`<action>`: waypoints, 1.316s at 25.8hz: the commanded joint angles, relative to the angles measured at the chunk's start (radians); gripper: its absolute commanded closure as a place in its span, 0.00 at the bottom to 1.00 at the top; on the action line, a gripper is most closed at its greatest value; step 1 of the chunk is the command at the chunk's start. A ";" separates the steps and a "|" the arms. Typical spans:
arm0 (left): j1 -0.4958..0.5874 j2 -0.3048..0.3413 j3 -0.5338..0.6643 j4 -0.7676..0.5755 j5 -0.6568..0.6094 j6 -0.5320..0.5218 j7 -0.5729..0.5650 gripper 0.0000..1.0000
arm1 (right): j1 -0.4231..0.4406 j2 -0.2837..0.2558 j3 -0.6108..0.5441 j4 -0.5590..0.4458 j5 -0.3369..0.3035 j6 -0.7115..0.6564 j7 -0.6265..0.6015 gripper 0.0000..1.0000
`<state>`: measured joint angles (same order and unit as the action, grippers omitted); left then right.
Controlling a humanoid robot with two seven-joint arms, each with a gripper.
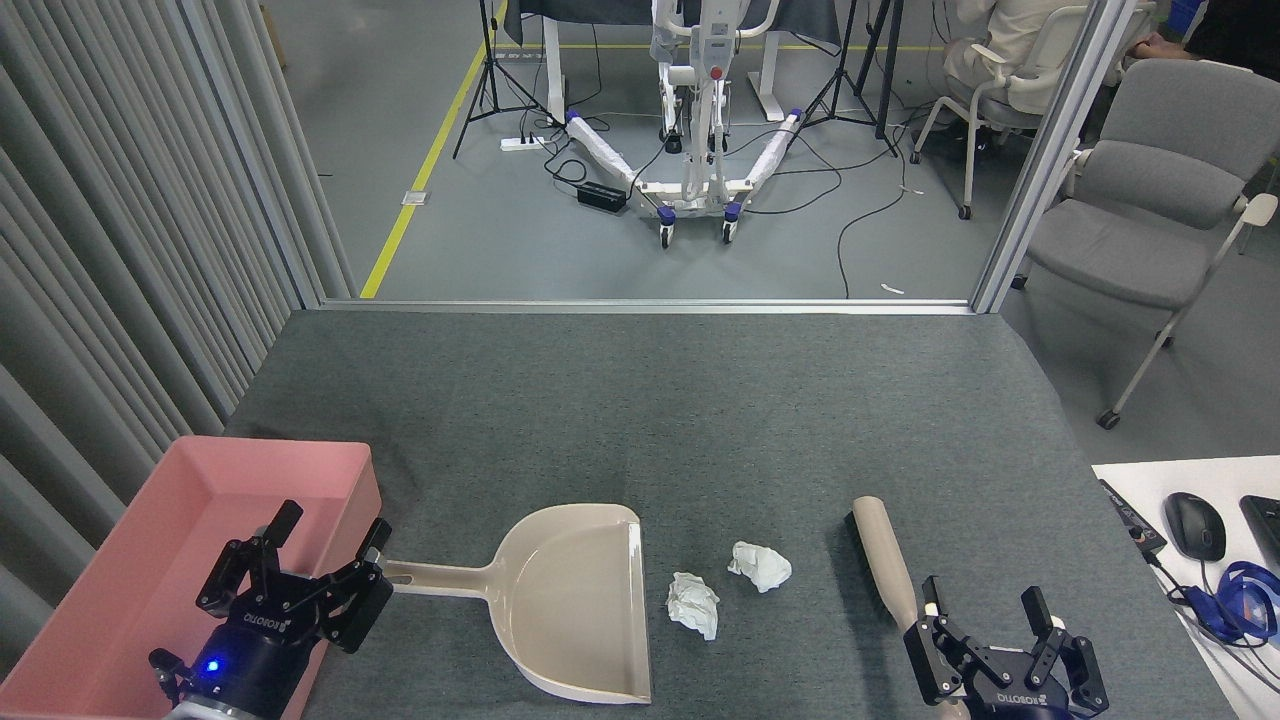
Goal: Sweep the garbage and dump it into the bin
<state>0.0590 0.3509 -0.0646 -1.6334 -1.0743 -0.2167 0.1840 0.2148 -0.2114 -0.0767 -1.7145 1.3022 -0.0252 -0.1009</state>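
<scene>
Lower left: left gripper [330, 530] spread wide, empty, beside dustpan [575, 600] handle. Lower right: right gripper [985, 600] likewise open, empty, at brush [885, 560].

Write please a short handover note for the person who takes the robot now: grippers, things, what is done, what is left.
Left gripper: open, empty, at the end of the dustpan handle.
Right gripper: open, empty, by the near end of the brush.
Two paper wads lie on the carpet between dustpan and brush.
Pink bin, far left, looks empty.
Done: nothing.
Left: grasp both tools, sweep, dump.
</scene>
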 commanded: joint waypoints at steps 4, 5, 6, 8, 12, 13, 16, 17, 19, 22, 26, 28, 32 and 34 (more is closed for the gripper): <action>0.002 0.000 0.000 0.003 0.001 -0.006 0.003 0.01 | -0.003 0.001 0.000 -0.010 0.025 0.033 0.012 0.03; 0.002 0.002 0.000 0.003 -0.001 -0.007 0.003 0.01 | -0.003 0.001 0.000 -0.010 0.026 0.030 0.012 0.03; 0.002 0.002 0.000 0.003 0.001 -0.007 0.003 0.01 | -0.005 0.000 0.002 -0.010 0.029 0.028 0.012 0.03; 0.002 0.002 0.000 0.004 -0.001 -0.007 0.003 0.01 | -0.005 0.000 0.012 -0.010 0.034 0.030 0.010 0.03; 0.002 0.000 0.002 0.018 -0.001 -0.010 0.003 0.01 | -0.005 0.000 0.014 -0.010 0.034 0.027 0.010 0.03; 0.002 -0.001 0.000 0.020 -0.001 -0.017 0.005 0.01 | -0.005 0.000 0.014 -0.010 0.034 0.025 0.010 0.03; 0.012 -0.003 0.000 0.007 -0.001 -0.043 0.003 0.01 | -0.003 -0.003 0.014 -0.010 0.034 0.019 0.009 0.03; 0.028 -0.003 0.002 -0.005 0.004 -0.059 0.003 0.01 | -0.003 -0.003 0.014 -0.010 0.034 0.021 0.010 0.03; 0.047 -0.009 -0.003 -0.031 0.039 -0.093 -0.005 0.01 | -0.003 -0.003 0.014 -0.010 0.034 0.021 0.012 0.03; 0.071 -0.035 -0.032 -0.040 0.183 -0.113 -0.011 0.01 | 0.003 0.000 0.018 -0.007 0.034 0.021 0.026 0.02; 0.079 -0.041 -0.078 -0.059 0.274 -0.105 -0.009 0.01 | 0.008 0.000 0.048 -0.005 0.034 0.024 0.033 0.02; 0.079 -0.055 -0.096 -0.051 0.327 -0.109 -0.011 0.01 | 0.012 0.001 0.049 -0.005 0.034 0.024 0.032 0.02; 0.084 -0.073 -0.150 -0.048 0.425 -0.102 -0.011 0.01 | 0.026 0.003 0.051 0.001 0.035 0.022 0.030 0.02; 0.088 -0.090 -0.156 -0.039 0.442 -0.096 -0.014 0.02 | 0.037 0.006 0.067 0.003 0.037 0.022 0.030 0.02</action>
<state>0.1420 0.2806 -0.1983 -1.6812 -0.6745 -0.3219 0.1738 0.2400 -0.2079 -0.0232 -1.7150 1.3374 -0.0028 -0.0682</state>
